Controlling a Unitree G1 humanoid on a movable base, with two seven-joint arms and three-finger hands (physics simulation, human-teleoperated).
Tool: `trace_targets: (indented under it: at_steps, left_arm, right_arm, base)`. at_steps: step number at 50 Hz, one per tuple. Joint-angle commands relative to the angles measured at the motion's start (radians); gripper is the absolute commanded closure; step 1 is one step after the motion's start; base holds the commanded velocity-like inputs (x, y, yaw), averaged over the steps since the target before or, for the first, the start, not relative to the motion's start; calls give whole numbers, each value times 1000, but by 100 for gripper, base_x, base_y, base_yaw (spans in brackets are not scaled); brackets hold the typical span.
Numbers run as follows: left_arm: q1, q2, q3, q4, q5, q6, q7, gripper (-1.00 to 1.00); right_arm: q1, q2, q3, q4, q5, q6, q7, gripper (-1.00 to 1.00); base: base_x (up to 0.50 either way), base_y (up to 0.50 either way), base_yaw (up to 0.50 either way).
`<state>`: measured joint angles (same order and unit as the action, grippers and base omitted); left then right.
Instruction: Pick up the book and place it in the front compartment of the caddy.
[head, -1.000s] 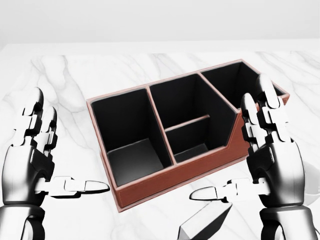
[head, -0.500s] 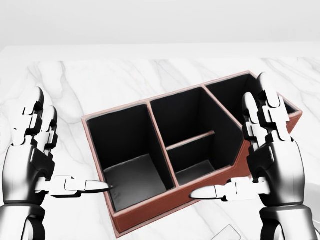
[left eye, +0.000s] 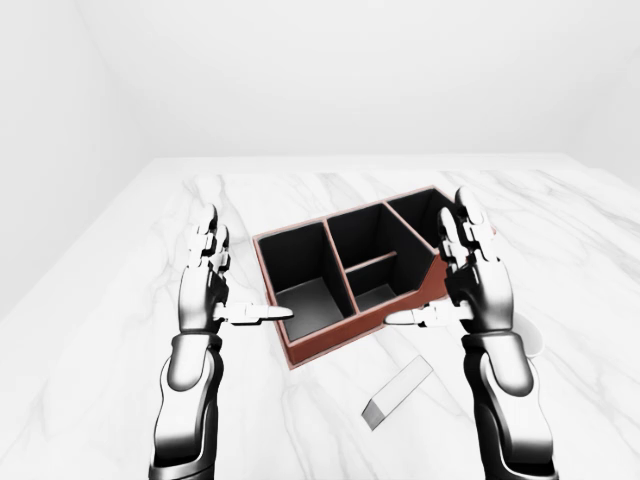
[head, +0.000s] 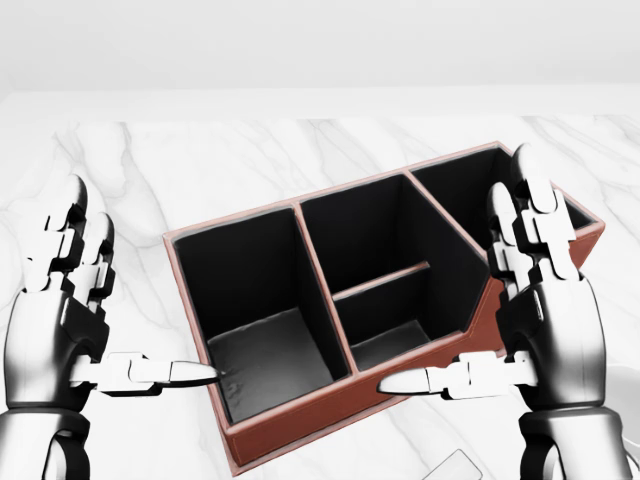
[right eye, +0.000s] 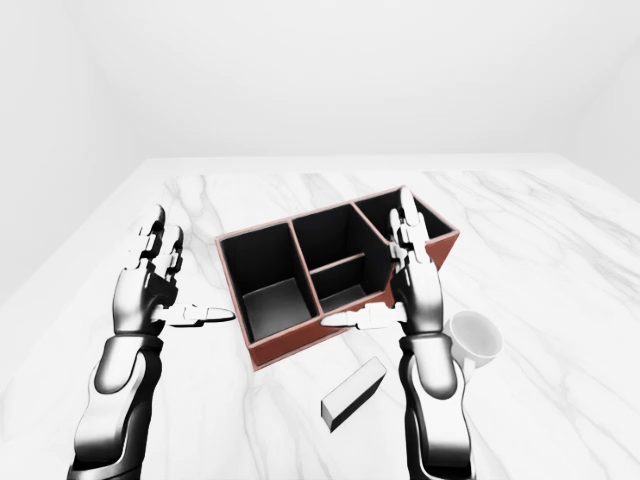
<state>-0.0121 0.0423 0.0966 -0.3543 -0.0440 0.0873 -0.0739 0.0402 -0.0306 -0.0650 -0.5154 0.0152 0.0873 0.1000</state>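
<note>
The caddy (head: 310, 418) is a red-brown box with black insides, standing askew on the marble table. It has a large compartment (head: 265, 345) at the left, two small middle ones split by a low divider, and one at the upper right. The book (right eye: 353, 392), a pale grey slab, lies flat on the table below the caddy's lower right wall; only its corner (head: 455, 466) shows in the head view. My left hand (left eye: 250, 265) stands open at the caddy's left, thumb pointing at it. My right hand (left eye: 428, 258) stands open at the caddy's right, above the book. Neither hand touches anything.
A white mug (right eye: 477, 337) sits on the table just right of my right wrist. The marble table (left eye: 120, 330) stretches wide on both sides, with its far edge against a plain white wall.
The camera has moved: caddy and book sit lower in the head view than a while ago, and the book has nearly left the bottom edge. Both hands keep the same open pose.
</note>
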Motion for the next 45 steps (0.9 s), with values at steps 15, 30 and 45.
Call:
trace_targets:
  at_steps: [15,30,45]
  left_arm:
    - [-4,1,2,14,-1,0,2,-100]
    - [-6,3,5,16,-1,0,1,-100]
    - [-8,4,5,21,-2,0,2,-100]
  right_arm:
    - [3,-10,4,-56,-111,0,36,-100]
    - [24,-26,-19,-60,-212,0,117,-100]
    - [10,-32,-27,-124,-284,0,186,-100]
  base:
    - [0,0,0]
    - [0,0,0]
    - [0,0,0]
